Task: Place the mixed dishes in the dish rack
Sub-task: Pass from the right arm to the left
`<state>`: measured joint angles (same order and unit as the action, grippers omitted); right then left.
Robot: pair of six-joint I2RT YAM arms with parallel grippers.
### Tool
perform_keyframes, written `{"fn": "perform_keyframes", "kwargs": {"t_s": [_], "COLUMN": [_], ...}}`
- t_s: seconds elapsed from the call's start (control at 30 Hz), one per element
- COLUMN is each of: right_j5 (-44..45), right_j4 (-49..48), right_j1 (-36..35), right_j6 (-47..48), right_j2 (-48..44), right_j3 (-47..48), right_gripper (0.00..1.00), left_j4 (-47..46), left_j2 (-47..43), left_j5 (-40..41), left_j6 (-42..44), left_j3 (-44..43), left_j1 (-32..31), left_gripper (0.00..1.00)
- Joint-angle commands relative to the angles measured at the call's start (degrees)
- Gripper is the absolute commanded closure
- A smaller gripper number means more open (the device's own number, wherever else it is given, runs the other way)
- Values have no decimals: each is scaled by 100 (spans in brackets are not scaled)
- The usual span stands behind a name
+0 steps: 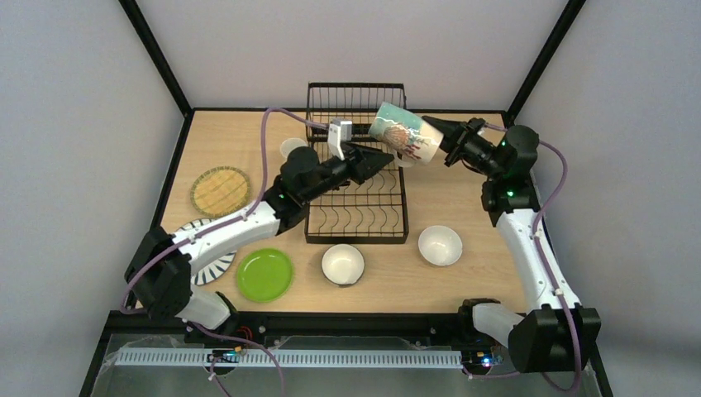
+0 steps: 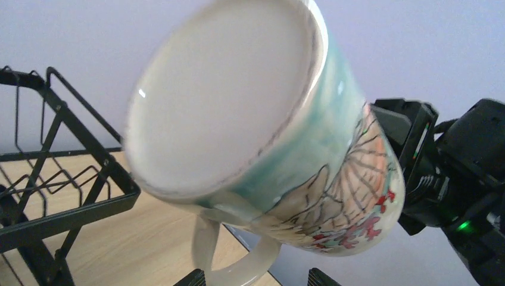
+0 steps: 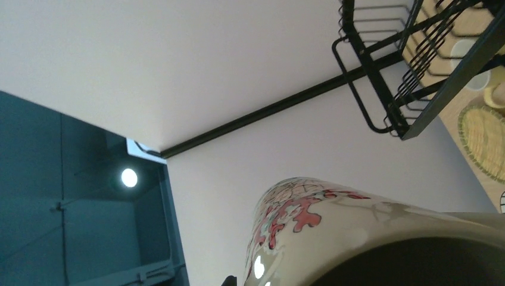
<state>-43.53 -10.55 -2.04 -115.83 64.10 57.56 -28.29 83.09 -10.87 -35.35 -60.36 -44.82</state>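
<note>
Two fingers of the right gripper (image 1: 441,137) were clamped on the mouth end of the mug (image 1: 404,132). The mug was held clear of the table, tipped on its side, with its base turned away from those fingers and its handle hanging below. How the fingers sat on the rim could not be told from the right wrist view, where only the painted wall and dark mouth were shown close up.

The left gripper (image 1: 382,159) was held just beside the mug, its fingers spread wide apart with nothing gripped. In the left wrist view the handle was seen hanging down between the two fingertips (image 2: 192,279); whether it was touched could not be told. The mug's flat base was turned toward that camera.

Directly beneath the left fingers the slotted base of the dish rack (image 1: 355,239) was seen, with its taller basket section beyond them, behind the mug. No dish was seen in the slots.

Well apart from both sets of fingers, on the near side of the rack, a first bowl (image 1: 343,265) and a second bowl (image 1: 440,245) were set upright. Farther out on the left gripper's side, a lime green plate (image 1: 264,275) lay flat, a striped plate (image 1: 208,266) was partly hidden under the left arm, and a woven plate (image 1: 220,190) lay beyond it.
</note>
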Motion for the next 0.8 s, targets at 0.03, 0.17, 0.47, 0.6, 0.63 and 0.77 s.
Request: {"fn": "perform_keyframes", "kwargs": {"t_s": [0.03, 0.17, 0.47, 0.6, 0.63, 0.77], "right_j5": [45, 42, 55, 55, 55, 42], "right_j4": [-1353, -1578, -1841, -1851, -1857, -2090], "right_j1": [-261, -324, -333, -340, -336, -332], "right_j6": [-762, -895, -1168, -1205, -1209, -1282], "right_j2": [33, 32, -240, -321, -327, -249], "right_j3": [51, -82, -672, -729, -729, -706], "right_gripper": [100, 100, 100, 100, 100, 100], "left_j4": [-915, -911, -1599, -1633, -1616, -1585], "left_j2": [403, 631, 641, 581, 544, 272], "left_j5": [363, 282, 323, 398, 387, 271], "left_j6": [542, 644, 606, 680, 700, 741], "left_j3": [3, -225, -68, 10, 42, 290], "left_j1": [-277, -424, -510, -537, -537, -543], "left_gripper": [1, 1, 1, 1, 1, 1]}}
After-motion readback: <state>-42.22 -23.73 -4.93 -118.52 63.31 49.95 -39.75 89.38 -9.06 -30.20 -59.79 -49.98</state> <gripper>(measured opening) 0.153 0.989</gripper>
